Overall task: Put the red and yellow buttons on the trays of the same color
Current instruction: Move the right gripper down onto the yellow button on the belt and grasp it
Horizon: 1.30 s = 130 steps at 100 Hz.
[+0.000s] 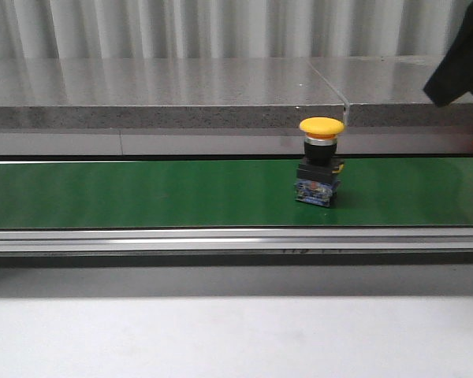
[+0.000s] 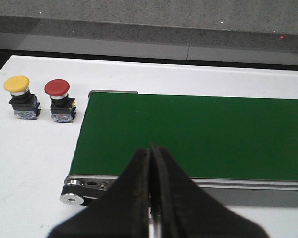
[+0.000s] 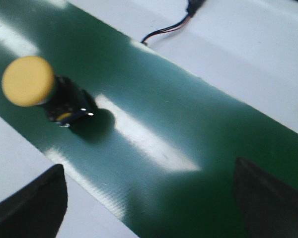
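Green belt point(image 1: 142, 193) runs across our front view, and on it a yellow button point(image 1: 321, 161) stands upright, right of centre. Our right claw point(image 3: 149, 198) hangs spread over the belt, the button near one finger (untouched). Our left claw point(image 2: 150, 198) is pressed together, empty; beside the belt's end sit a second yellow button point(image 2: 21, 97) and a red button point(image 2: 60, 101).
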{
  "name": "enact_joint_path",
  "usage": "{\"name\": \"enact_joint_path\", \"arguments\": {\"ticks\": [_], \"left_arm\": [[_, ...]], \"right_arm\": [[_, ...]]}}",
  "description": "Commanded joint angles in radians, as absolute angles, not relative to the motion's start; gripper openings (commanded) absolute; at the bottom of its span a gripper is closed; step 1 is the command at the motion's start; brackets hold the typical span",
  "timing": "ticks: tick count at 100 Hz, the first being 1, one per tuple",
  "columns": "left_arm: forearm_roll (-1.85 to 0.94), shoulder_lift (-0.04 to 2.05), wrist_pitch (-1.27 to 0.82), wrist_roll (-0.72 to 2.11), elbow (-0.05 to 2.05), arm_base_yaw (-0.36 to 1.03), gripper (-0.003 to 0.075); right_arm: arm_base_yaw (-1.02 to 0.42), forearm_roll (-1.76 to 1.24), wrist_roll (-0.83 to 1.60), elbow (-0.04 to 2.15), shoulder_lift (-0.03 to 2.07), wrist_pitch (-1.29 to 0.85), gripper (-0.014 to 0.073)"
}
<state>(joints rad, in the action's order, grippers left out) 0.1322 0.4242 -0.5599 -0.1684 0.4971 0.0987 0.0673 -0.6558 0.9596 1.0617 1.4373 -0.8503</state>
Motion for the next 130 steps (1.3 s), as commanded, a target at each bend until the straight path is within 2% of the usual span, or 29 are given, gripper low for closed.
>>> {"name": "enact_joint_path", "arguments": {"ticks": [1,50,78,85,98,107,112,130], "left_arm": [[0.132,0.43,-0.48,-0.169,0.523,0.105,-0.0021],[0.132,0.43,-0.48,-0.169,0.523,0.105,-0.0021],[0.132,0.43,-0.48,-0.169,0.523,0.105,-0.0021],[0.132,0.43,-0.48,-0.169,0.523,0.105,-0.0021],[0.132,0.43,-0.48,-0.169,0.523,0.105,-0.0021],[0.132,0.43,-0.48,-0.169,0.523,0.105,-0.0021],[0.132,0.43,-0.48,-0.169,0.523,0.105,-0.0021],[0.132,0.43,-0.48,-0.169,0.523,0.105,-0.0021]], "right_arm": [[0.014,-0.678,0.976,1.083,1.403,-0.834,0.0665],[-0.175,-0.677,0.991,1.083,1.503,-0.696,0.0665],[-0.201,-0.677,0.991,1.083,1.55,-0.568,0.0657],[-0.201,-0.677,0.99,1.083,1.556,-0.571,0.0591],[-0.201,-0.675,0.959,1.083,1.557,-0.587,0.0339],[-0.201,-0.675,0.954,1.083,1.557,-0.601,0.0211],[-0.201,-0.675,0.939,1.083,1.557,-0.602,0.0188],[-0.18,-0.658,0.866,1.087,1.543,-0.606,0.0185]]}}
